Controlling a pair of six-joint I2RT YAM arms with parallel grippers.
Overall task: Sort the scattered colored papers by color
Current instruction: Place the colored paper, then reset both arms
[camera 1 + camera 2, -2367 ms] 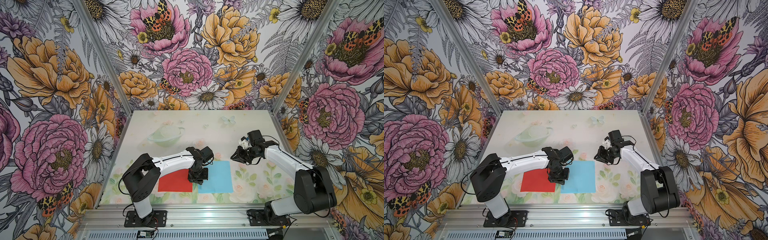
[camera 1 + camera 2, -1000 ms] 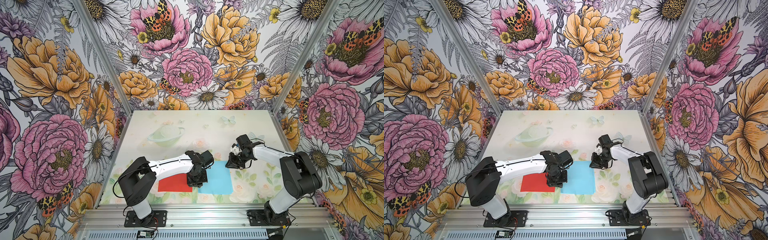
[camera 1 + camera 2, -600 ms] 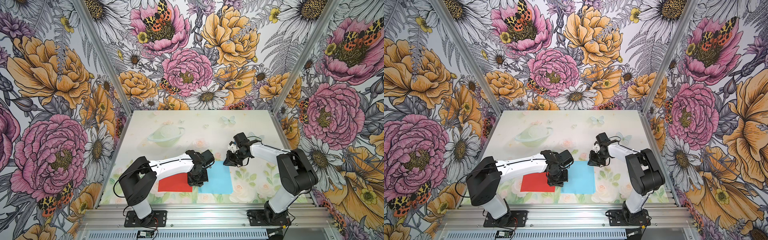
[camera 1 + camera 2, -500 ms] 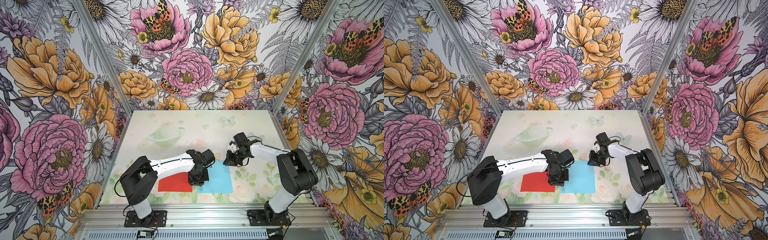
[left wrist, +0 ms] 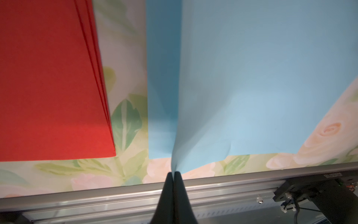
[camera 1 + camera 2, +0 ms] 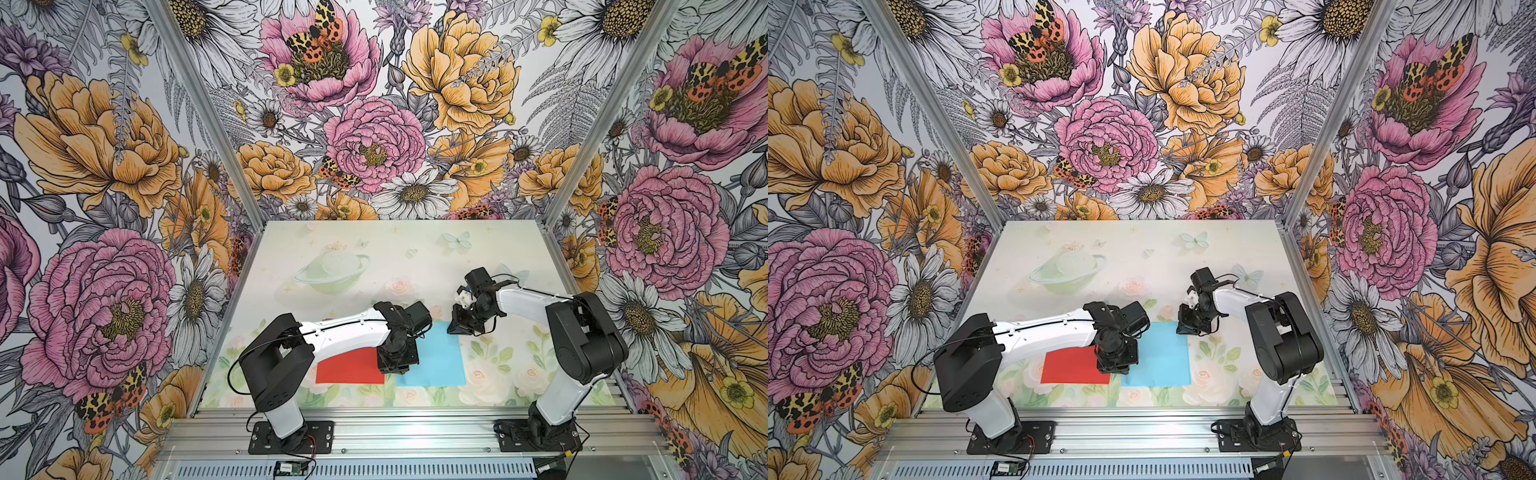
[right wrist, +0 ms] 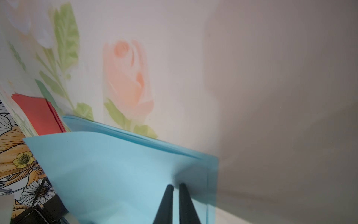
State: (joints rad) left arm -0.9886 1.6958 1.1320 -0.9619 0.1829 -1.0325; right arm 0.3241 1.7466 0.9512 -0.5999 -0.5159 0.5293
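The top blue sheet [image 5: 251, 87] was pinched at one corner by the closed left pincer [image 5: 173, 173]. The right pincer [image 7: 175, 186], nearly closed, was over the sheet near the corner diagonally across. The sheet bowed above the blue pile [image 6: 436, 361], just beside the red pile [image 6: 349, 368] on the tabletop [image 6: 395, 249]. With one grip on one thin sheet, any hard pull would likely tear or crease it, and a drag could skew the sheets beneath. The left arm lay low across the front with its wrist bent down. The right arm folded inward, wrist pointing down.
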